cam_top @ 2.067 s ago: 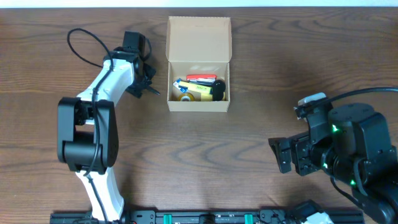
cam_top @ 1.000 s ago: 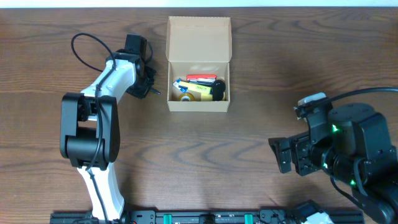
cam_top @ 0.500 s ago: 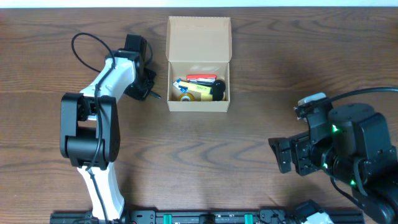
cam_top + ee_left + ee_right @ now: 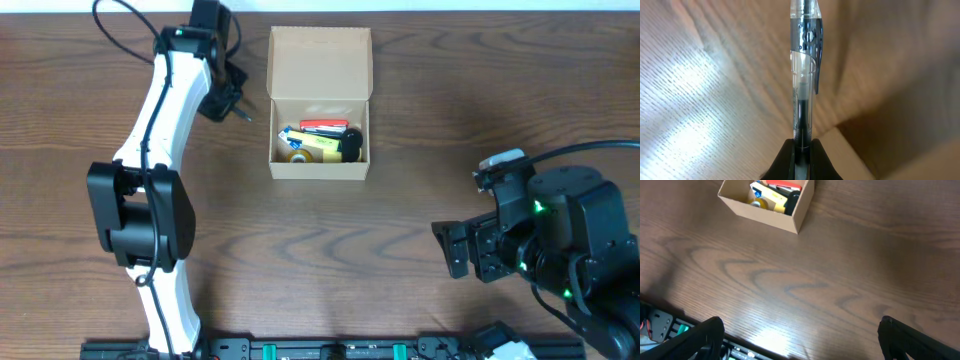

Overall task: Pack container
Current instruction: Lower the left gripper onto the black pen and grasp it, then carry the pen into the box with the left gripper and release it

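Note:
The container [image 4: 319, 160], a tan cardboard box with its flap lid open toward the back, sits at the table's far middle. It holds a yellow roll [image 4: 300, 150], a red item [image 4: 322, 126] and a black item [image 4: 352, 146]. Left of the box, my left gripper [image 4: 231, 103] is shut on a pen [image 4: 243, 113]. In the left wrist view the clear pen [image 4: 804, 75] with its grey clip stands straight out from the pinching black fingertips [image 4: 816, 160]. My right gripper [image 4: 800, 340] hangs open and empty over bare wood at the near right, with the container [image 4: 790, 220] far ahead.
The left arm [image 4: 160, 120] stretches from its base at the near left up to the far edge. The right arm's bulky body [image 4: 560, 245] fills the near right corner. A rail [image 4: 330, 350] runs along the front edge.
The left arm has swung toward the far edge, picking up the pen from beside the box's left wall and carrying it up level with the open flap. The right arm has not moved.

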You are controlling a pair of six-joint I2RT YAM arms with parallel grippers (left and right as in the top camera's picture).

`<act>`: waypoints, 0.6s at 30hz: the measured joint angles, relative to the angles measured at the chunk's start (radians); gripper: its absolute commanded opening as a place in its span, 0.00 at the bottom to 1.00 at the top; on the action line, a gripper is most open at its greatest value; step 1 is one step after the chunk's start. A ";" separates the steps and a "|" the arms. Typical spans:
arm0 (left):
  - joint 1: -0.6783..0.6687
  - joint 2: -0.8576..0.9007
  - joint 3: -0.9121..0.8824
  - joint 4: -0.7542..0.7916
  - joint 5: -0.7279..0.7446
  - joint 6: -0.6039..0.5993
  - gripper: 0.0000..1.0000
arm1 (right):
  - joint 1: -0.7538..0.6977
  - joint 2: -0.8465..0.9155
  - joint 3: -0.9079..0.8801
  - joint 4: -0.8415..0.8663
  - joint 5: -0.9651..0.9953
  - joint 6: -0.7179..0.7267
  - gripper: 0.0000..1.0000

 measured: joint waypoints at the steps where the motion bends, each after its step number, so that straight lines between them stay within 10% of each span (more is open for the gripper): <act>1: -0.008 0.000 0.026 -0.011 -0.011 0.005 0.06 | 0.000 0.000 0.000 0.000 0.000 0.000 0.99; 9: -0.115 0.000 0.154 -0.005 -0.049 0.006 0.06 | 0.000 0.000 0.000 0.000 0.000 0.000 0.99; 18: -0.309 0.000 0.154 -0.001 -0.108 -0.251 0.06 | 0.000 0.000 0.000 0.000 0.000 0.000 0.99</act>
